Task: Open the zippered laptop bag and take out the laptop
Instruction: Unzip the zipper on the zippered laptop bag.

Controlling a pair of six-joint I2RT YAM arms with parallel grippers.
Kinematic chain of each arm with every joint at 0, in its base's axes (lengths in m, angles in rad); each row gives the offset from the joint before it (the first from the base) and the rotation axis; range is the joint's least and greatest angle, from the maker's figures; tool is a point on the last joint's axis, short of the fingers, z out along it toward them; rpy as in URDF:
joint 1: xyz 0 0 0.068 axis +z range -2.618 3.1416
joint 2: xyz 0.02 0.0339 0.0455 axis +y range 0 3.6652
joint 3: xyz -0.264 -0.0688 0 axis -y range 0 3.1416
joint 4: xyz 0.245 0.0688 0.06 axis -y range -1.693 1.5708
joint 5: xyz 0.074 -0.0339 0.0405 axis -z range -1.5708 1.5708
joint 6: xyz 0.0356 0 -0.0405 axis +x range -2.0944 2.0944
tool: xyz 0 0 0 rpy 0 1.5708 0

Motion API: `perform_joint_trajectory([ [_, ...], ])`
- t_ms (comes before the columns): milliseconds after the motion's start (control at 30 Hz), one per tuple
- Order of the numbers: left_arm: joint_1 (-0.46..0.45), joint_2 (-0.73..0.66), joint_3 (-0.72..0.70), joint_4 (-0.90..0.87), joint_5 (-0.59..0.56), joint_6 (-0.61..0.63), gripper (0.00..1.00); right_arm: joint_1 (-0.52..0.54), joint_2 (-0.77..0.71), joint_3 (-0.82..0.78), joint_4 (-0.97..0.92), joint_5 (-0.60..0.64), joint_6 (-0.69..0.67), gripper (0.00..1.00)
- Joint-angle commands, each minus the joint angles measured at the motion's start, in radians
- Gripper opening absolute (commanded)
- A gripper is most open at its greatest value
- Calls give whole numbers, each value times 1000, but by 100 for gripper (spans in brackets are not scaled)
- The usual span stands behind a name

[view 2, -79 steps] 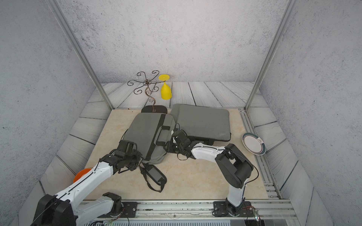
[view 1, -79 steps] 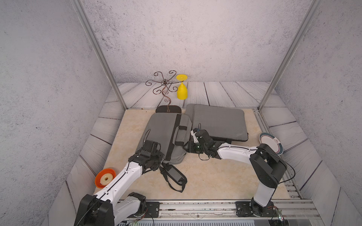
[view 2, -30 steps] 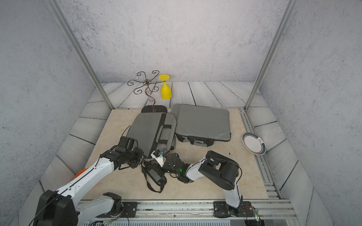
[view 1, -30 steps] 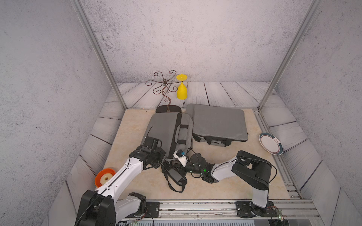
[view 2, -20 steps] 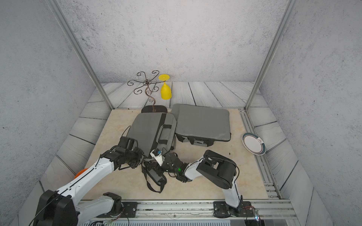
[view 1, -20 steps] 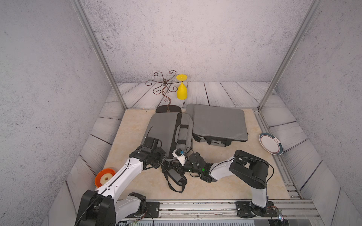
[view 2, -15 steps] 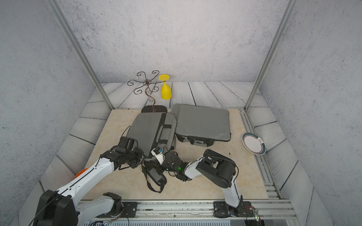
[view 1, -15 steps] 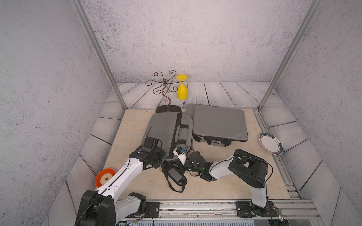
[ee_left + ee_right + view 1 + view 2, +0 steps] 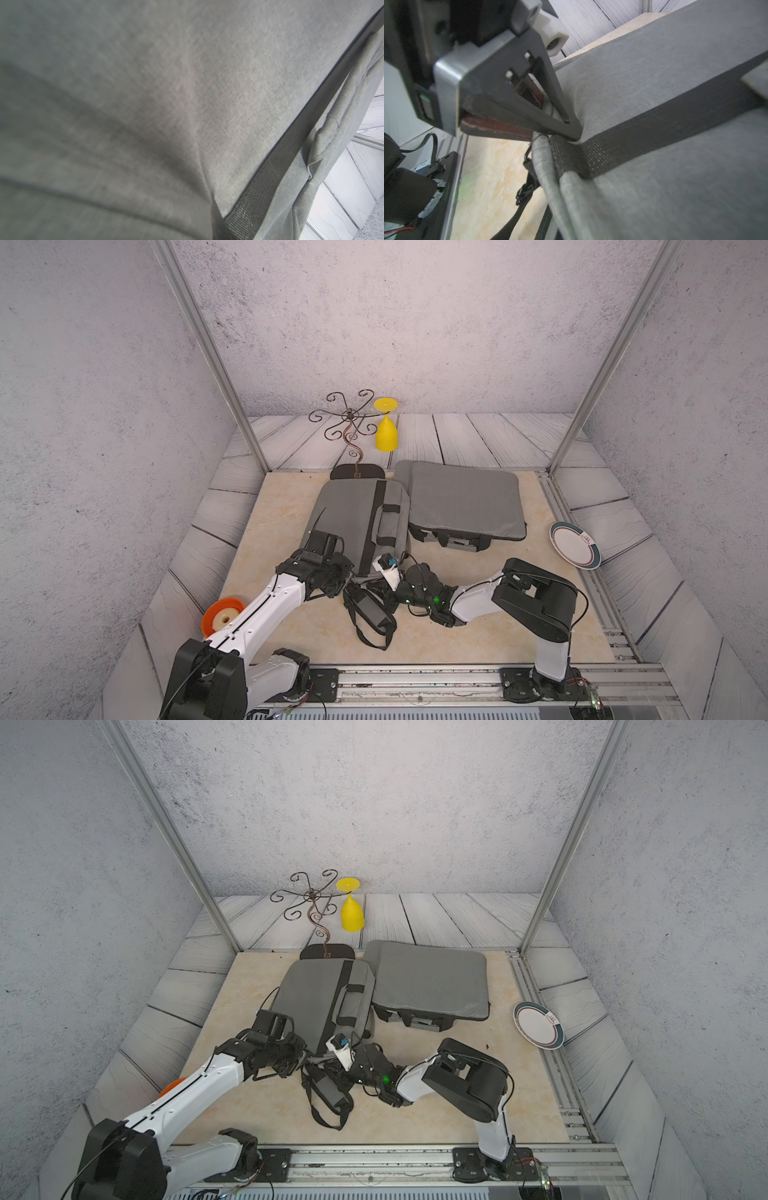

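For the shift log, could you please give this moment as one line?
stage: opening laptop bag | left claw: shut on its near edge | right claw: shut alongside, grip unseen

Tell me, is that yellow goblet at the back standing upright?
Upside down: the yellow goblet hangs by its foot from an arm of the wire stand, round foot on top.

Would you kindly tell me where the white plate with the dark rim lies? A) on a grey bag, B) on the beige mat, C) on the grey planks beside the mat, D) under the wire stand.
B: in a top view the plate rests on the mat, lapping over its edge on the robot's right.
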Motion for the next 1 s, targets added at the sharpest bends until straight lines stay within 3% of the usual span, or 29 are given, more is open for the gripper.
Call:
perform_joint_trajectory([
  [0,1,-20,38,37,-12,93,0,-14,-93,-32,-138,117,-53,0],
  [367,37,-40,37,-9,-63,155,0,-74,-231,-92,-370,217,-63,0],
  [767,61,-42,23,-41,-74,222,0,-149,-282,-56,-522,188,-104,0],
  [967,81,-40,17,-72,-113,295,0,-157,-282,-38,-532,109,-128,0],
])
